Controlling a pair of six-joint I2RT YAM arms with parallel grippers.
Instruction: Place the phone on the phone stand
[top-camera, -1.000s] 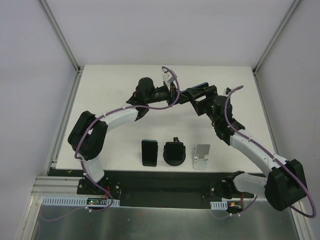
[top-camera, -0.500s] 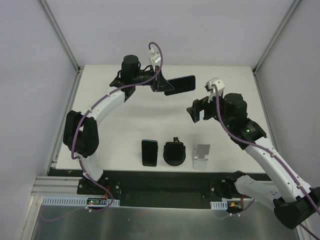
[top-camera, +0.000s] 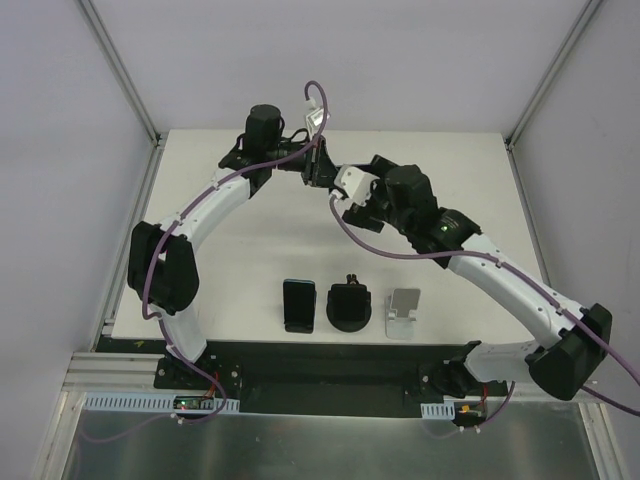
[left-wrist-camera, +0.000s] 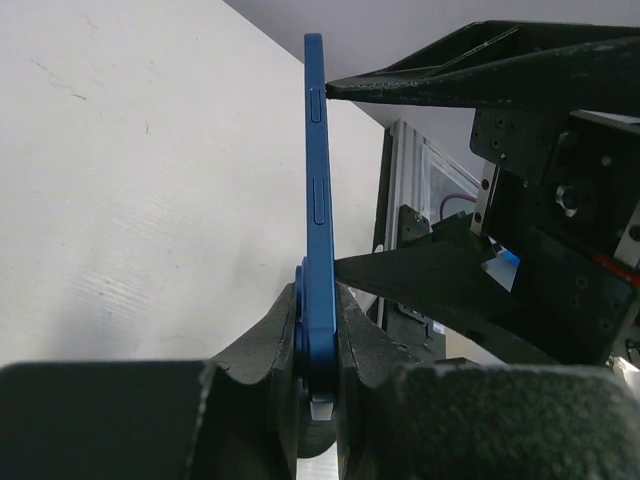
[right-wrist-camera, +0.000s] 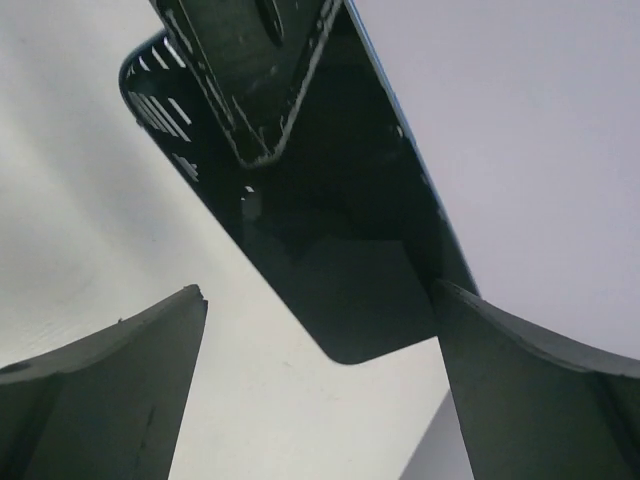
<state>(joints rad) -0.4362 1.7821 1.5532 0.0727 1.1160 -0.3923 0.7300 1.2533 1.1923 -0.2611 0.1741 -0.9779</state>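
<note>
Left gripper (left-wrist-camera: 318, 345) is clamped on one end of the blue phone (left-wrist-camera: 318, 180), holding it raised over the far part of the table (top-camera: 230, 250). The right gripper (right-wrist-camera: 315, 300) stands wide apart, its fingers flanking the phone's free end. The silver phone stand (top-camera: 403, 312) sits well apart, near the table's front edge.

The left gripper (left-wrist-camera: 318, 345) now holds the phone (left-wrist-camera: 318, 200) nearer the far edge of the table (top-camera: 240, 270), and the right gripper (right-wrist-camera: 315, 300) (well clear half a second ago) is back beside its free end, jaws wider.
</note>
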